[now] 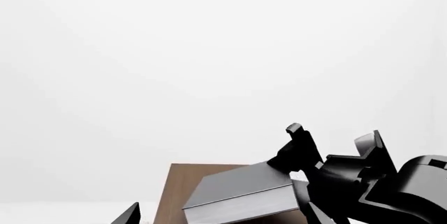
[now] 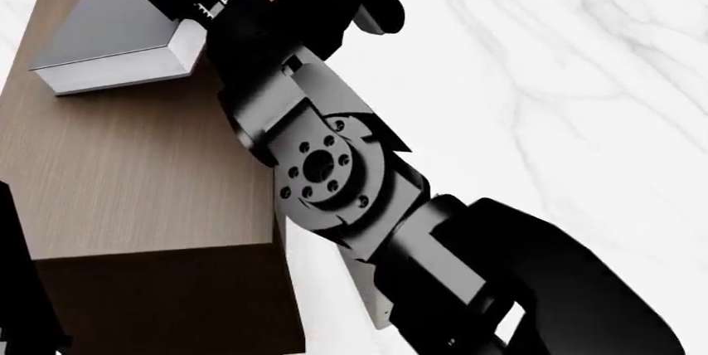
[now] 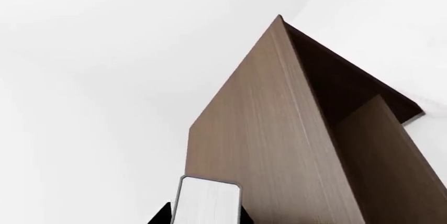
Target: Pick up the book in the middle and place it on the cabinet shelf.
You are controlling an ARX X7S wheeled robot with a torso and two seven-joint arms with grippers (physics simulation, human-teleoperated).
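Note:
The book (image 2: 111, 31), dark grey with white page edges, is tilted over the far end of the brown wooden cabinet shelf (image 2: 144, 181). My right gripper (image 2: 182, 2) is shut on the book's right side. In the right wrist view the white page edges (image 3: 207, 203) fill the gap between the right gripper (image 3: 206, 217) fingertips, and the cabinet shelf (image 3: 272, 145) rises beyond. The left wrist view shows the book (image 1: 237, 192) from the side, in front of the cabinet shelf (image 1: 178, 187). My left gripper (image 1: 223, 219) is open, nearer than the book. Whether the book touches the wood cannot be told.
White marble floor (image 2: 531, 81) lies to the right of the cabinet. My right arm (image 2: 332, 164) crosses the head view diagonally beside the cabinet's right edge. A black part of my left arm (image 2: 16, 289) shows at the left border.

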